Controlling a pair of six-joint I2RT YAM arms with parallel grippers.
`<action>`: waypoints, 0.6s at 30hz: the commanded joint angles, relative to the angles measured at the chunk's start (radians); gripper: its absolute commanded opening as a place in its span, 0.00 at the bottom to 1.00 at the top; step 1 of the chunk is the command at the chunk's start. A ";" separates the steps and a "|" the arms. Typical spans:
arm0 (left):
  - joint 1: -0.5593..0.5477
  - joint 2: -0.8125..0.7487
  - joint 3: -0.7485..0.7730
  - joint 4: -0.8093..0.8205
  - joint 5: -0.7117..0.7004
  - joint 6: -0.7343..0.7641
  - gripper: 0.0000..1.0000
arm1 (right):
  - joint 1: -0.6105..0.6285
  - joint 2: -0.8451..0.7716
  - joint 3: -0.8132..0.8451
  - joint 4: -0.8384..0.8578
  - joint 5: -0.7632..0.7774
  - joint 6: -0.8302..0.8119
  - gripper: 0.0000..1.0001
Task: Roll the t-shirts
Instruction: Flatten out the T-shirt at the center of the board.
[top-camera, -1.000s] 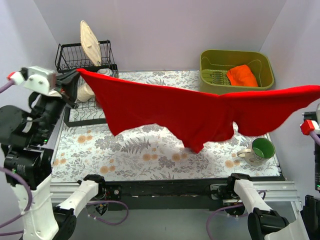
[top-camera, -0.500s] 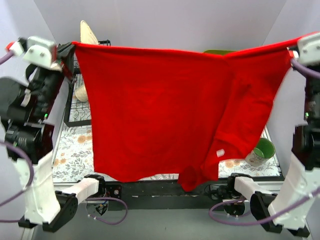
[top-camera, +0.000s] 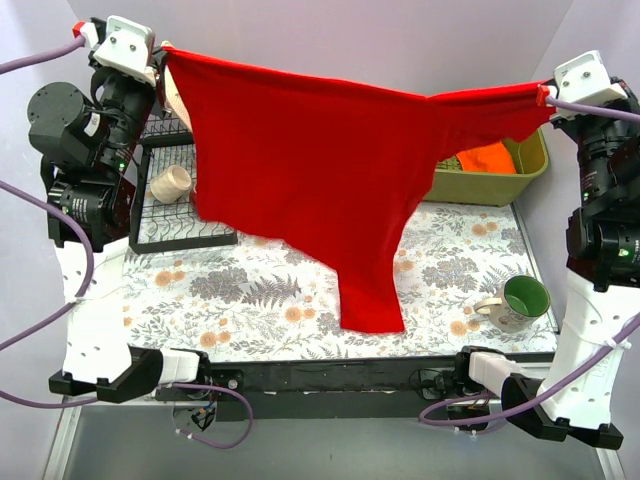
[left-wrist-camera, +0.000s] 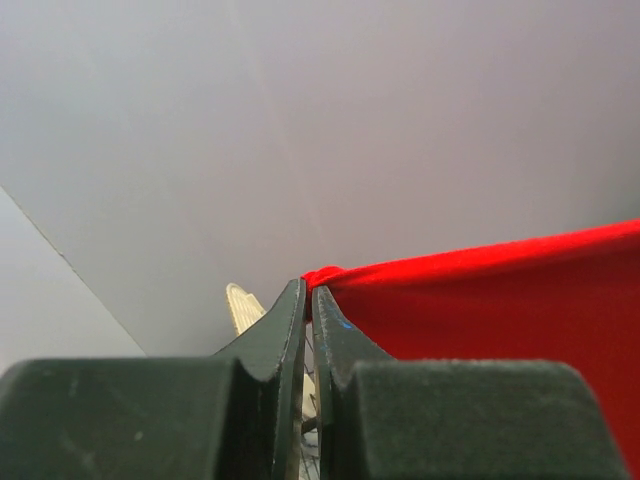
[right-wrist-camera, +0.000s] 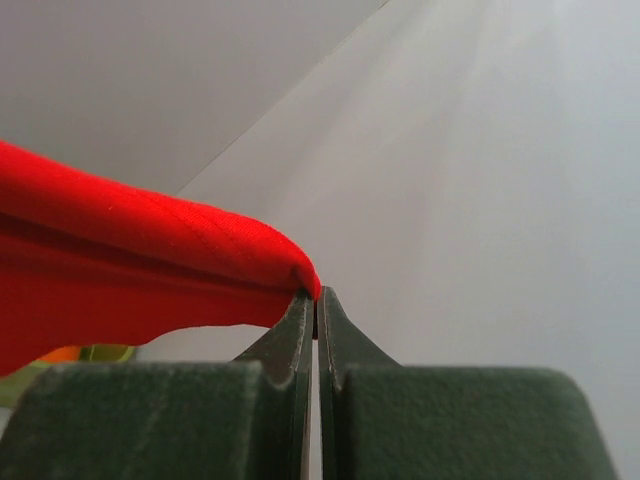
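Observation:
A plain bright red t-shirt (top-camera: 320, 190) hangs spread in the air between both arms, high above the table. Its lowest point dangles near the table's front middle. My left gripper (top-camera: 160, 52) is shut on the shirt's left top corner, which shows pinched in the left wrist view (left-wrist-camera: 325, 275). My right gripper (top-camera: 540, 95) is shut on the right top corner, seen at the fingertips in the right wrist view (right-wrist-camera: 300, 275). The shirt's top edge sags slightly between the two grips.
A black dish rack (top-camera: 175, 205) with a cream cup (top-camera: 170, 182) stands at the back left. An olive tub (top-camera: 500, 180) holding an orange cloth (top-camera: 487, 157) stands at the back right. A green mug (top-camera: 520, 300) sits at the front right on the floral table cover (top-camera: 250, 290).
Both arms have swung the shirt back. It hung high over the table, then broad in front of the camera, and now hangs farther back with its tail over the table.

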 joint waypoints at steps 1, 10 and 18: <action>0.012 -0.069 0.046 0.060 -0.090 0.026 0.00 | -0.008 -0.046 0.070 0.112 0.041 -0.008 0.01; 0.037 -0.273 -0.107 0.035 -0.107 0.007 0.00 | -0.008 -0.207 0.067 0.015 0.020 0.040 0.01; 0.038 -0.386 -0.100 0.090 -0.144 -0.002 0.00 | -0.008 -0.239 0.259 -0.045 0.021 0.090 0.01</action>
